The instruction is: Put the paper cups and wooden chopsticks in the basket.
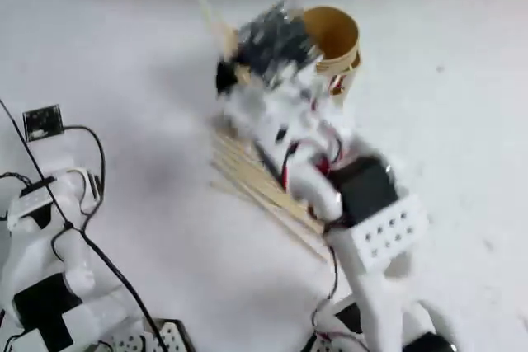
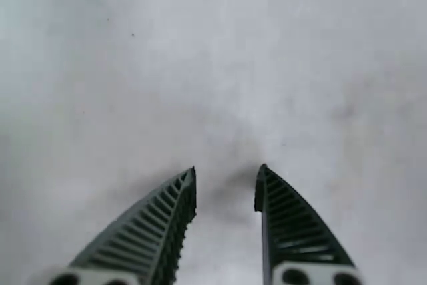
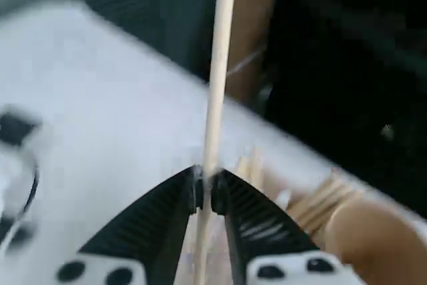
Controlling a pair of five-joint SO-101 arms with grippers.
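My right pincer [image 3: 203,188] was clamped tight on a single wooden chopstick [image 3: 219,65], and a long free length stood out beyond the tips. In the overhead view that stick slanted toward 11 o'clock. It was just beside the round tan paper cups, which sat at about 1 o'clock on the bench [image 1: 124,80]. A heap of loose chopsticks [image 1: 256,191] lay flat near the bench's middle, partly under the right arm. My left pincer [image 2: 225,195] hung narrowly open over bare bench, holding nothing, with its arm down at 8 o'clock.

I judged the stick light, stiff and smooth. It could pivot or slide between the pads, so a hold nearer its middle would steady it. The long free end would sweep wide on any turn, and the cups' rim looked likely to catch it. Open bench lay toward 9 o'clock and 3 o'clock. The far edge at 12 o'clock ran close behind the cups.
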